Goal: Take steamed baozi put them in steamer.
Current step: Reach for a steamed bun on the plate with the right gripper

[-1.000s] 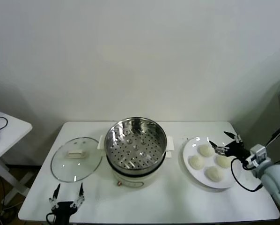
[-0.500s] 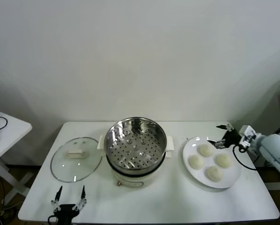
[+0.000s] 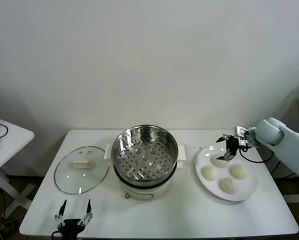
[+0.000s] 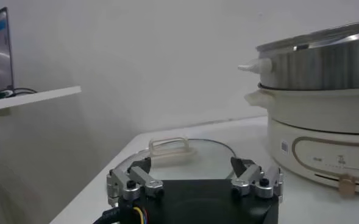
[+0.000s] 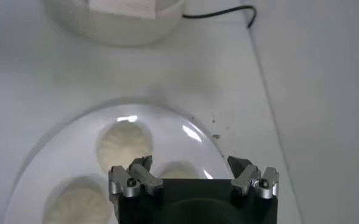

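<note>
Four off-white baozi lie on a white plate (image 3: 202, 159) right of the steamer: one far (image 3: 220, 161), one left (image 3: 209, 173), one right (image 3: 238, 171), one near (image 3: 229, 185). The steamer (image 3: 144, 150) is a shiny perforated basket on a cream pot and holds nothing. My right gripper (image 3: 226, 147) is open and hangs just above the far baozi. In the right wrist view the gripper (image 5: 191, 170) is open over the plate (image 5: 161, 125), with a baozi (image 5: 178, 171) between its fingers and another (image 5: 124, 141) beyond. My left gripper (image 3: 73, 214) is open and empty at the table's front left.
A glass lid (image 3: 82, 169) lies flat left of the steamer; it also shows in the left wrist view (image 4: 188, 152) ahead of the left gripper (image 4: 191, 169), with the pot (image 4: 325, 134) beside it. A second white table (image 3: 4, 137) stands at far left.
My right arm has swung from the plate's right side round to its far edge. Its gripper now points down over the far baozi. The left gripper has barely moved.
</note>
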